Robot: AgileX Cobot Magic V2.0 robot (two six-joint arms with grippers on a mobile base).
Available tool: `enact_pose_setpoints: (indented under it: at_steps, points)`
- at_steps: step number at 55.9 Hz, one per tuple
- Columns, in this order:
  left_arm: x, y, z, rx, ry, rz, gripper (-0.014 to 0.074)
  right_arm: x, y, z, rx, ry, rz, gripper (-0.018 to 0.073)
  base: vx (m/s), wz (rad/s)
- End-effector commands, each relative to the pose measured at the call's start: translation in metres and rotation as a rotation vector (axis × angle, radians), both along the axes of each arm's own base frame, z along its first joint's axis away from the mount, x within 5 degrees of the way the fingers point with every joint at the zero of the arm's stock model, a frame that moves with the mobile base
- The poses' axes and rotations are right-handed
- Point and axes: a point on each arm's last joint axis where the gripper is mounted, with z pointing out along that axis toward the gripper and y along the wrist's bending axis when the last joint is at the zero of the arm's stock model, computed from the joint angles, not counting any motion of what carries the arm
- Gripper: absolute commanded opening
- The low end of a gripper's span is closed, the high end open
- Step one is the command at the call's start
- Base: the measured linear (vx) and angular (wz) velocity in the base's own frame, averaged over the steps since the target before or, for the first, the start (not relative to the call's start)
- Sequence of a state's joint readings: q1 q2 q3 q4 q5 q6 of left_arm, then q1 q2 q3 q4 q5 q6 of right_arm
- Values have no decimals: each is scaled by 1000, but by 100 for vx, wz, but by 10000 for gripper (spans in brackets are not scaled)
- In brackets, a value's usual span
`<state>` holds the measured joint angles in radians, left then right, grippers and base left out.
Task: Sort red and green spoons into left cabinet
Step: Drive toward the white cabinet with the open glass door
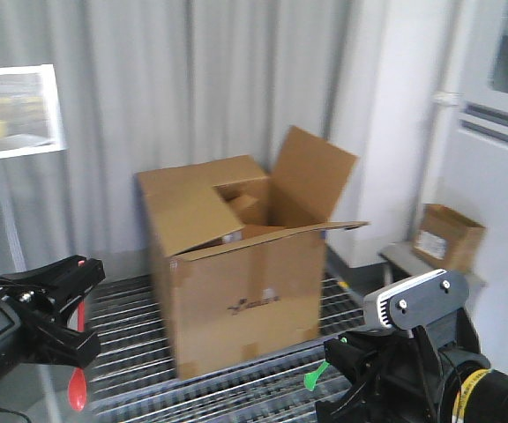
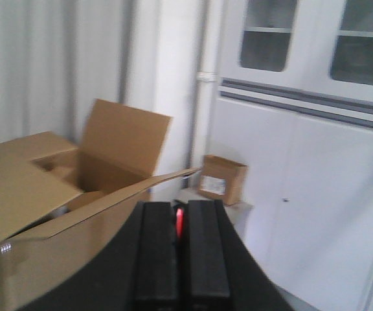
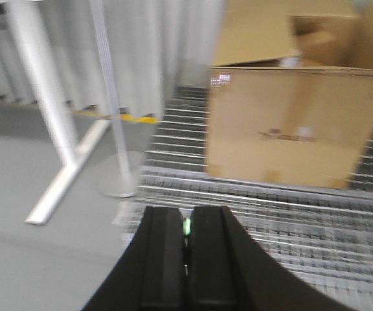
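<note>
Closest to your left wrist lens are the two black fingers of the left gripper. They are clenched, with only a thin slit between them. The red spoon is pinched in that slit and shows as a short red sliver. In the front view its bowl hangs below the gripper, over the grating.

Your right gripper is the same. Its fingers are pressed together on the green spoon, of which you see just a bright green strip in the gap. In the front view a green end pokes out of the gripper, down and to the left, near the foot of the box.

Past both grippers, the box stands on the grating with its top flaps open. One flap stands up at the back and another juts out to the right.

Further out in the left wrist view, a small box sits on a low ledge against a white cupboard with glazed upper doors.

The right wrist view shows a white post on grey floor to the left of the grating, with yellow-and-black tape behind it.

A pale curtain hangs behind everything. All three views are somewhat blurred.
</note>
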<state>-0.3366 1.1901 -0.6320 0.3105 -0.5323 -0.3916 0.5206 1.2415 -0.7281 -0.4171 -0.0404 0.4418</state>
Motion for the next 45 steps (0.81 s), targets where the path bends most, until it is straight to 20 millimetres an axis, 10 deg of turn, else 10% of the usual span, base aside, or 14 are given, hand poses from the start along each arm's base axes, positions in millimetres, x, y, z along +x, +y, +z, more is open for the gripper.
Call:
enact_pose_setpoints:
  at_steps: [1,45]
  points:
    - [-4,0,21,-72,-106,-17,3,1,3,23,69,-102,28,-1,29,-72]
    - [-4,0,21,-72,-106,-17,3,1,3,23,69,-102,28,-1,22,-77]
